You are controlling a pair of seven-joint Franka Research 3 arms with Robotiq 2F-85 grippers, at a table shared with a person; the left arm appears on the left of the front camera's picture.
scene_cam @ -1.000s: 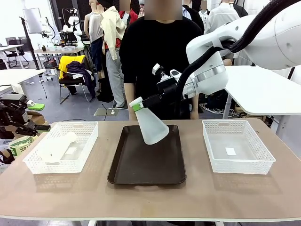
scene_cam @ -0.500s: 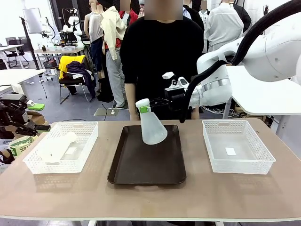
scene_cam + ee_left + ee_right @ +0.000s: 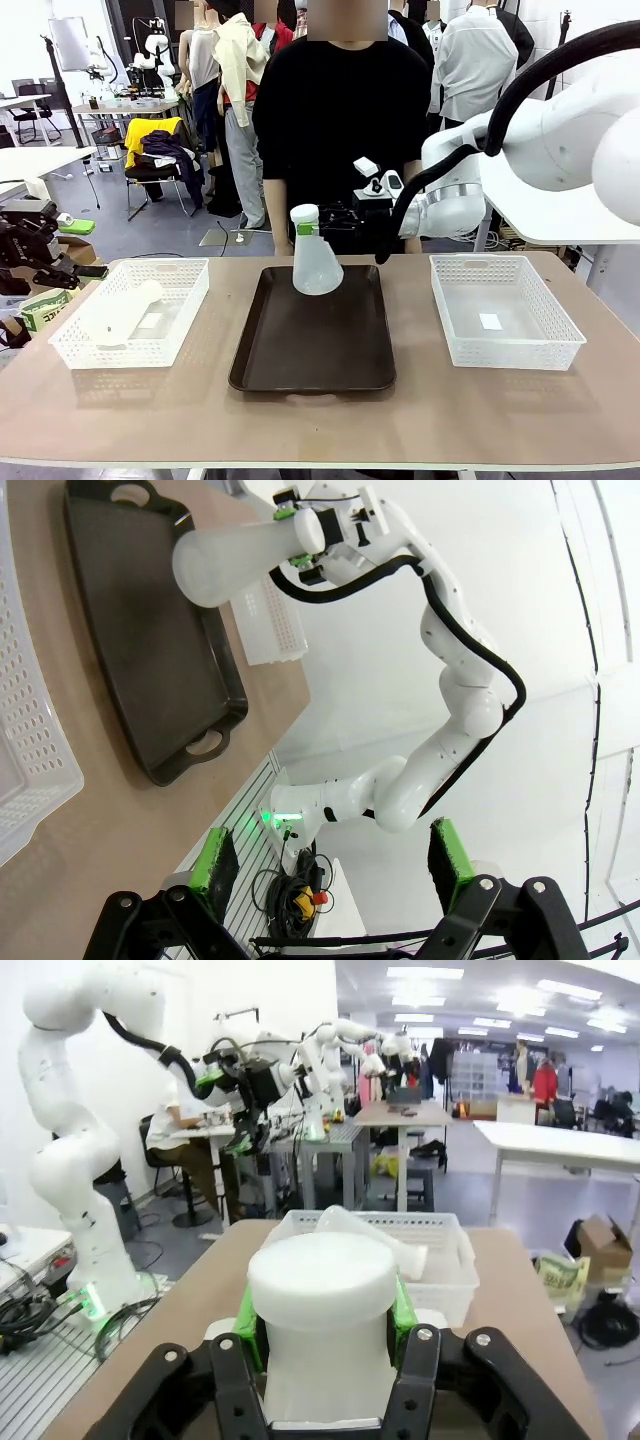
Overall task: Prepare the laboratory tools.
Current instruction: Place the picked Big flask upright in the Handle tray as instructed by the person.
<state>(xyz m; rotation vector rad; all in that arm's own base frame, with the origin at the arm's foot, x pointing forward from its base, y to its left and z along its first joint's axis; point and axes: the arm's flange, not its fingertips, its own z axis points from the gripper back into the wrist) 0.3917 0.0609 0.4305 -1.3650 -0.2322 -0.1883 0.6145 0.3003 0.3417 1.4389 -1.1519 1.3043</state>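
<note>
Swung upright from its tilt a second ago, your flask (image 3: 317, 268) hangs neck-up, base just above the far end of the tray (image 3: 310, 350), right pincer (image 3: 305, 229) clamped on its neck, left pincer (image 3: 332, 860) wide open, empty.

- The first flask (image 3: 316, 262) is frosted white, wide at the bottom and thin at the neck. My right gripper (image 3: 308, 229) pinches its neck. It stands almost straight, mouth toward 12 o'clock, over the far end of the brown tray (image 3: 310, 360).
- The second flask (image 3: 120, 312) lies on its side in the white basket (image 3: 60, 345), at 9 o'clock from the tray, with its neck toward 2 o'clock.
</note>
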